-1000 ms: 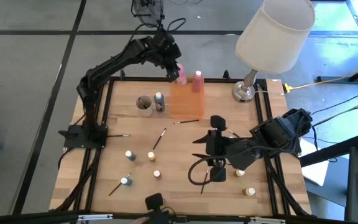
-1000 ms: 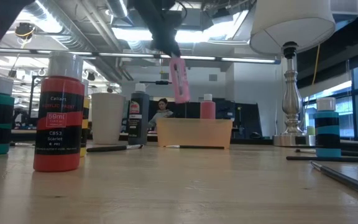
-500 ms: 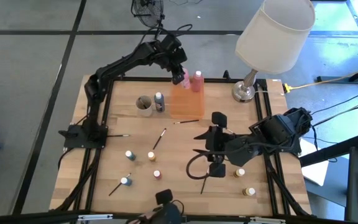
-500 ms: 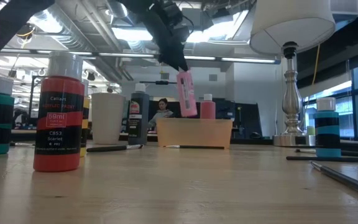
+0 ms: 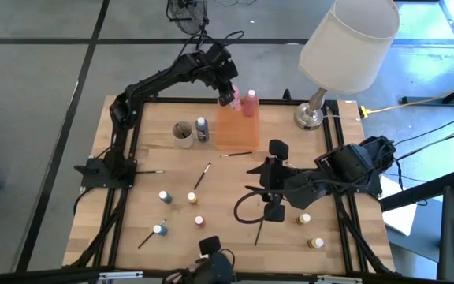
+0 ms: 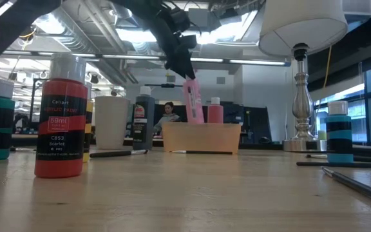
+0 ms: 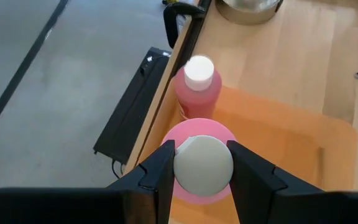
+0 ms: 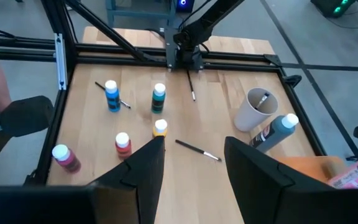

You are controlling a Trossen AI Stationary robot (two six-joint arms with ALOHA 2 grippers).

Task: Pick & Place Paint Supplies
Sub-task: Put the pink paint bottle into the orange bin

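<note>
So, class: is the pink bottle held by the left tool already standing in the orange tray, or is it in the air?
In the air, slightly tilted: the pink bottle hangs from the left tool, its base at the orange tray rim.

Held pink bottle lower, seemingly into orange tray.

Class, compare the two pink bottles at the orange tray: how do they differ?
The held pink bottle hangs tilted in the left gripper, clamped at its white cap; the standing pink bottle sits upright in the orange tray, untouched. The held one reaches higher. Both are pink with white caps.
</note>
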